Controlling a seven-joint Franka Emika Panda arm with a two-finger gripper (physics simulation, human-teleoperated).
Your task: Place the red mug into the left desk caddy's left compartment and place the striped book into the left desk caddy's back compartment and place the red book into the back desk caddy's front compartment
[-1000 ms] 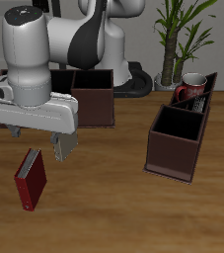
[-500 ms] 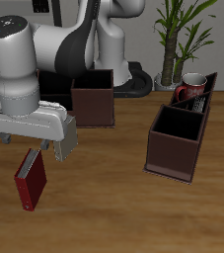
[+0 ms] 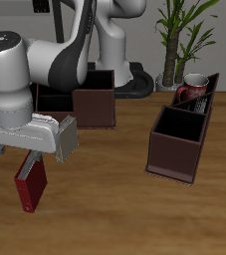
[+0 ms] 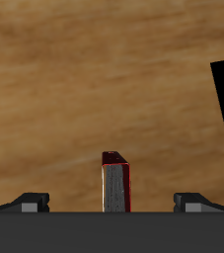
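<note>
Red book (image 4: 115, 182) stands upright on the wooden table (image 4: 84, 79), centred between the gripper's (image 4: 112, 203) two spread fingers (image 4: 30, 201), which touch nothing; only the wrist view shows that gap. From the exterior view the gripper body hides only the back end of the book's top, and open wood lies around it toward the front edge. Farther back sits the back desk caddy (image 3: 93, 100), partly behind the arm. Well apart, the left desk caddy (image 3: 179, 139) holds the red mug (image 3: 192, 90).
</note>
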